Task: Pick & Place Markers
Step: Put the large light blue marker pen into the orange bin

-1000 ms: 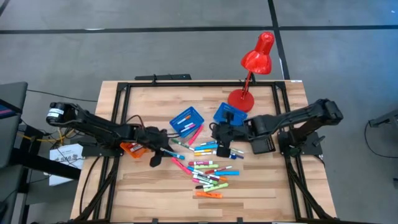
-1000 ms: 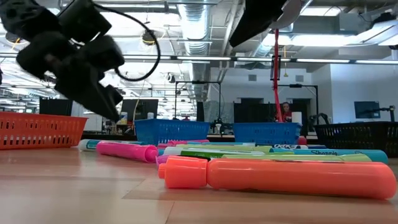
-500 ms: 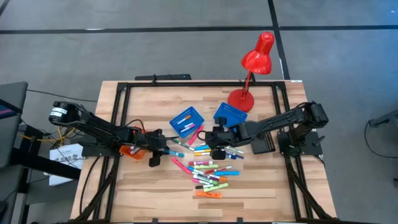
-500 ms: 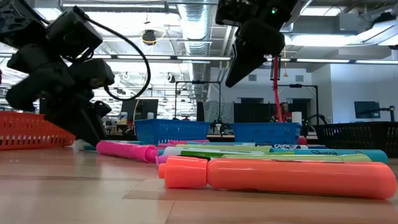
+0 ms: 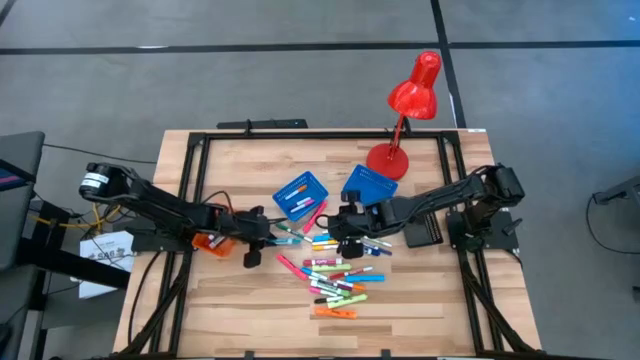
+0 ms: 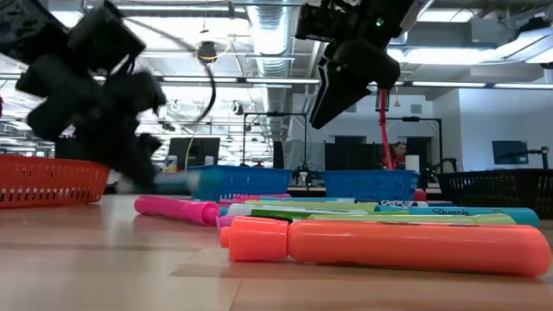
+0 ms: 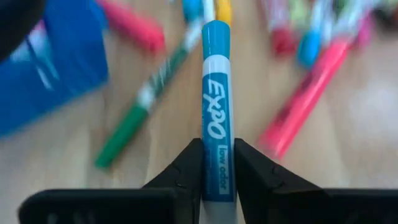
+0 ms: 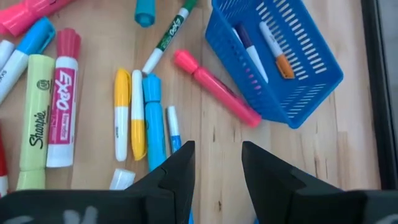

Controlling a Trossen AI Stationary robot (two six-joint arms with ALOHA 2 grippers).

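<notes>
Left tool (image 7: 217, 167) gripping blue marker (image 7: 216, 93), right tool (image 8: 216, 165) open above scattered markers (image 5: 335, 270)

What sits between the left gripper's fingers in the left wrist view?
A blue Expo marker stands lengthwise between the left gripper's fingers, which press on its sides; the left wrist view shows this.

Closed since a second ago: left gripper (image 7: 217, 163), now clamped on a light blue Expo marker (image 7: 216, 112) and raised just off the wood. Lowered: right gripper (image 8: 214, 163), fingers parted, above the scattered markers (image 5: 335, 275).
</notes>
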